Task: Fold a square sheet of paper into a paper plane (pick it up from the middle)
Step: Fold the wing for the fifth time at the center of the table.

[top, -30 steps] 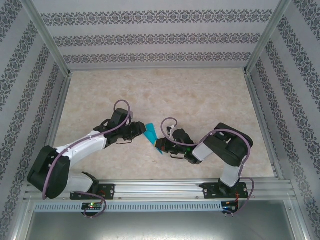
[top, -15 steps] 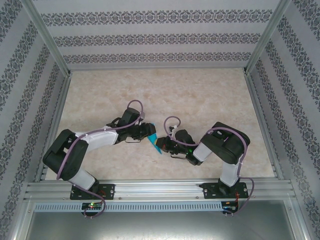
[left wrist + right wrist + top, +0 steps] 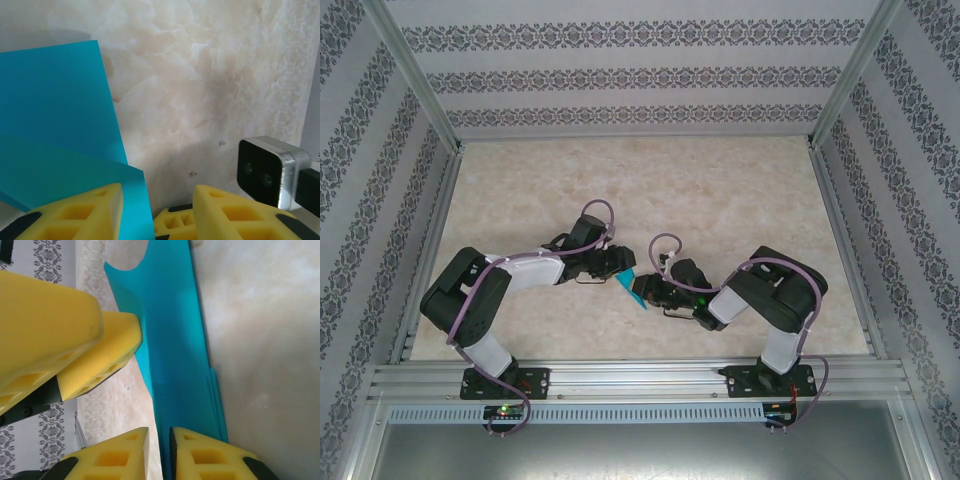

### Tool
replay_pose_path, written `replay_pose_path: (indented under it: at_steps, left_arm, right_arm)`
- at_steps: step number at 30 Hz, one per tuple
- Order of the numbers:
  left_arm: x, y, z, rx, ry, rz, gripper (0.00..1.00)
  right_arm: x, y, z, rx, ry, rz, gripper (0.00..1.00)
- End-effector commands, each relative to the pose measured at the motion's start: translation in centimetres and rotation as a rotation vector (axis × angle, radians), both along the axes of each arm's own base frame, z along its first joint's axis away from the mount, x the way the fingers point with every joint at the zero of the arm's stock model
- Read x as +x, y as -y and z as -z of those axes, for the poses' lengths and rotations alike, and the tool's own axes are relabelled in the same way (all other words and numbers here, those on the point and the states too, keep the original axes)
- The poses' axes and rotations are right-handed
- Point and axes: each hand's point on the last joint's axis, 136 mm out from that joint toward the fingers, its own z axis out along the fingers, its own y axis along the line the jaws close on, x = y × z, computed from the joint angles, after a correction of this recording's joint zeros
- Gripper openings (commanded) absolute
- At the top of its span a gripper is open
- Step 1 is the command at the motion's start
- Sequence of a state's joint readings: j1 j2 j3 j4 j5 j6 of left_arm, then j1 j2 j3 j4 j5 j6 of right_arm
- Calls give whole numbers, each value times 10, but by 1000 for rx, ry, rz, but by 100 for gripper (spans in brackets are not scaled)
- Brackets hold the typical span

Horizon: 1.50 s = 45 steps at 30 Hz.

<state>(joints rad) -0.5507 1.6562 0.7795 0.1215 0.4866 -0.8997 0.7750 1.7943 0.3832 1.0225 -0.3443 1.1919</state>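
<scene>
The teal sheet of paper (image 3: pixel 628 283), folded into layers, stands on edge on the table between my two grippers. In the left wrist view the paper (image 3: pixel 55 110) fills the left side. One edge reaches into my left gripper (image 3: pixel 157 200), which is open, and lies against the left finger (image 3: pixel 75 210). My left gripper (image 3: pixel 618 266) sits just left of the paper. In the right wrist view the paper (image 3: pixel 170 330) runs as a long strip into my right gripper (image 3: pixel 159 440). Those jaws are slightly parted, with the paper against the right finger (image 3: pixel 210 452). My right gripper (image 3: pixel 642 291) is just right of the paper.
The marbled beige table (image 3: pixel 720 190) is boxed in by patterned walls and aluminium posts, with a rail (image 3: pixel 640 378) along the near edge. The left gripper's yellow fingers (image 3: pixel 55 325) loom close in the right wrist view, and the right wrist camera (image 3: pixel 270 170) shows beside the left gripper.
My left arm has drawn its elbow in and moved its gripper rightward up to the paper. The right jaws have parted slightly. The paper now shows narrower from above.
</scene>
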Motion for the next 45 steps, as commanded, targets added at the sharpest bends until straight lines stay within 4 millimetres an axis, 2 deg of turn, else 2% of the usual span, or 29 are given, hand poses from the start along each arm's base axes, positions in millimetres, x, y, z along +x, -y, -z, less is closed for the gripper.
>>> replay_pose_path:
  at_steps: [1, 6, 11, 16, 26, 31, 45]
  left_arm:
    - [9, 11, -12, -17, 66, 28, 43]
    - [11, 11, -11, -13, 66, 29, 43]
    - [12, 12, -9, -11, 59, 35, 43]
    - [12, 13, -8, -10, 60, 37, 43]
    - [13, 14, -8, -10, 57, 39, 42]
    - [12, 14, -7, -8, 53, 41, 42]
    - [13, 15, -8, -7, 54, 50, 42]
  right_arm:
    - [-2, 6, 3, -86, 43, -19, 25]
    - [-5, 7, 0, -178, 84, -58, 30]
    - [-7, 19, 2, -392, 154, -92, 34]
    - [-5, 21, -2, -539, 233, -152, 38]
    - [-3, 11, 9, -561, 225, -212, 40]
    - [0, 9, 7, -525, 217, -205, 37]
    - [2, 11, 13, -459, 144, -177, 23]
